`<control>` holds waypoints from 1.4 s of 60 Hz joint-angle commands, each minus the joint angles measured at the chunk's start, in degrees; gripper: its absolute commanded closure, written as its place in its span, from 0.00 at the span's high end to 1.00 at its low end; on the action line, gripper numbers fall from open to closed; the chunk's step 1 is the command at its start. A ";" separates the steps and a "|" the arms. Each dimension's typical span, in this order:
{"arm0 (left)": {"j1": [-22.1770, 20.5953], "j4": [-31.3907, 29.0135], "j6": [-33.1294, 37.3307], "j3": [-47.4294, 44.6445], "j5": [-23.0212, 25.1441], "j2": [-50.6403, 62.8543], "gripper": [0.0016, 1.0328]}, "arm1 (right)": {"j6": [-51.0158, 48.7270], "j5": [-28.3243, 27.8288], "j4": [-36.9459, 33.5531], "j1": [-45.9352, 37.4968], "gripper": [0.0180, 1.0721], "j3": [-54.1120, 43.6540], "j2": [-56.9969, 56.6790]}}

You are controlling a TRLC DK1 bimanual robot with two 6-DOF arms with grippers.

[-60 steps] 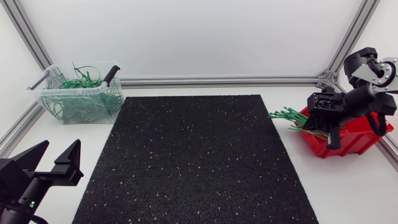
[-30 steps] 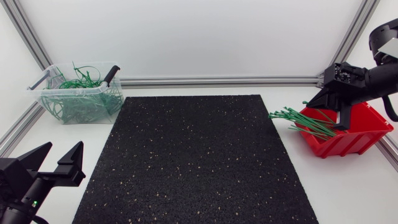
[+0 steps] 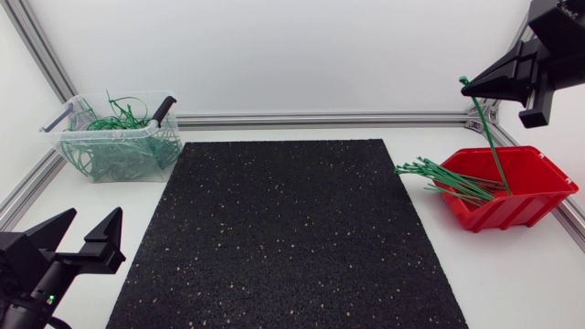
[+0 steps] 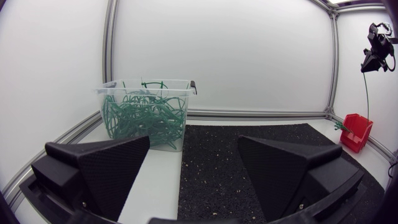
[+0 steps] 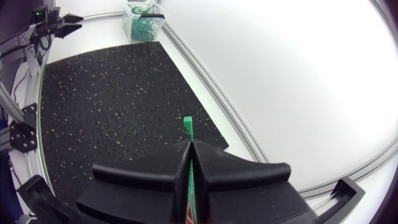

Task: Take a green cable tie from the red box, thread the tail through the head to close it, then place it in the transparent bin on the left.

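My left end effector (image 3: pixel 91 214) is matte black: two broad wedge-shaped fingers (image 4: pixel 106 168) with flat faces and crisp edges, each narrowing to a point from a blocky black base. In the left wrist view a small round screw (image 4: pixel 84 203) is set into each base. Behind the fingers, in the head view, the arm's black last link (image 3: pixel 27 292) carries a tiny green light (image 3: pixel 46 297). My right end effector (image 3: pixel 468 89) has the same matte black finish and wedge shape. The housing (image 3: pixel 558 23) behind it is boxy and black.
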 commanded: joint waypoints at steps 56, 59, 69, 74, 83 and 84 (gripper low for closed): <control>-1.51 -1.92 0.48 -2.15 0.32 0.65 0.96 | 43.16 -5.77 -3.59 35.58 0.05 6.90 4.43; -1.51 -1.92 0.48 -2.15 0.23 0.65 0.96 | 45.45 -4.45 -2.62 38.04 0.06 6.81 4.87; -1.51 -2.10 0.48 -2.06 0.32 0.73 0.96 | 52.22 -1.38 1.25 44.81 0.06 6.72 6.36; -1.51 -2.10 0.48 -2.06 0.23 0.82 0.96 | 55.73 -1.20 1.60 46.83 0.06 7.95 8.30; -1.51 -2.10 0.48 -2.06 0.32 0.82 0.96 | 58.28 -2.78 1.51 49.99 0.05 9.44 10.58; -1.51 -2.10 0.48 -2.06 0.32 0.82 0.96 | 58.28 -3.05 1.51 50.08 0.06 9.44 10.58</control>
